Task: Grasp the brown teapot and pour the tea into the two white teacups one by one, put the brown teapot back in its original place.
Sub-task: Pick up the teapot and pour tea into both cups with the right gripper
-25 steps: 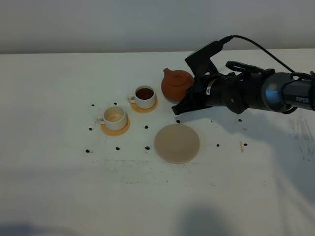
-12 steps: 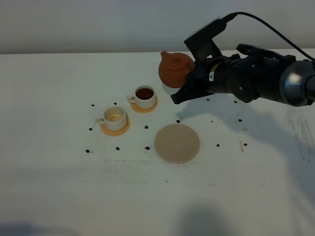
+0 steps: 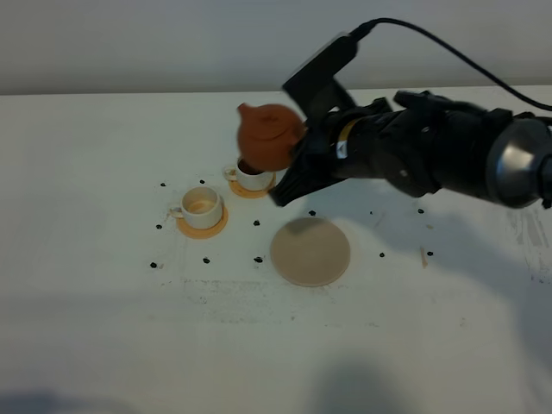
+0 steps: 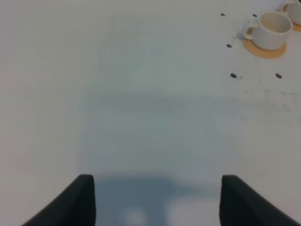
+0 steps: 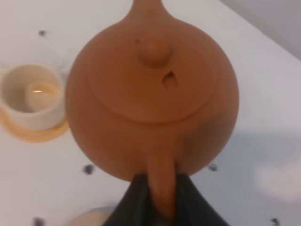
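The brown teapot (image 3: 267,134) hangs in the air, held by its loop handle in my right gripper (image 3: 301,148), which is shut on it. It hovers over the far white teacup (image 3: 254,179), which holds dark tea and is partly hidden behind the pot. The near-left teacup (image 3: 203,207) stands on its orange-tan coaster with only a pale bottom showing. In the right wrist view the teapot (image 5: 153,94) fills the frame, the gripper (image 5: 161,202) pinches its handle, and the pale cup (image 5: 33,96) lies beside it. My left gripper (image 4: 157,202) is open over bare table.
The pale beige round coaster (image 3: 310,251) lies bare on the white table, in front of the right arm. Small black marks dot the table around the cups and coaster. The left wrist view shows the near cup (image 4: 270,29) on its coaster far off.
My right gripper has lifted the teapot and carried it left, from beside the far cup to above it. The cups and coasters have not moved.
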`<state>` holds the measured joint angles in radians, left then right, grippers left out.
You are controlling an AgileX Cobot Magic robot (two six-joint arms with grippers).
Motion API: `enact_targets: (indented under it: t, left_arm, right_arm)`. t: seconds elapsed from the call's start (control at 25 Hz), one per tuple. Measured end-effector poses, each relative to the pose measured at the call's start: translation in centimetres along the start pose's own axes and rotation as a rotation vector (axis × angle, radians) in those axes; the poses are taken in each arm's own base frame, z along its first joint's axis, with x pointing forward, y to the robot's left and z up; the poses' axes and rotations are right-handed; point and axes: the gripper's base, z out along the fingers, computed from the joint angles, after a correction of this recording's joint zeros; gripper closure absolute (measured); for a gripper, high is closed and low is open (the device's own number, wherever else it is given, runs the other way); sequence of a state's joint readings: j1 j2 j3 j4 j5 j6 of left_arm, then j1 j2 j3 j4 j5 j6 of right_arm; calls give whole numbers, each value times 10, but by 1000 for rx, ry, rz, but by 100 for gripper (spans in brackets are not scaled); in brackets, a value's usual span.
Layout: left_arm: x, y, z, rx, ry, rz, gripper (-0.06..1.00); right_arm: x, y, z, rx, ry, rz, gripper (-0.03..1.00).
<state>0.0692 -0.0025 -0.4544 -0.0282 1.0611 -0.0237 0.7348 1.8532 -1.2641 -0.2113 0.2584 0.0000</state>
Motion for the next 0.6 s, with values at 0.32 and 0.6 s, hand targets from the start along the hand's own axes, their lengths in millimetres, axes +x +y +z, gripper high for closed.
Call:
enact_targets:
  t: [0.32, 0.6]
  left_arm:
    - [0, 0, 0, 0, 0, 0, 41]
    - [0, 0, 0, 0, 0, 0, 41]
  right_arm:
    - [-2, 34, -3, -56, 27, -64, 87]
    - [1, 56, 1, -90, 61, -126, 87]
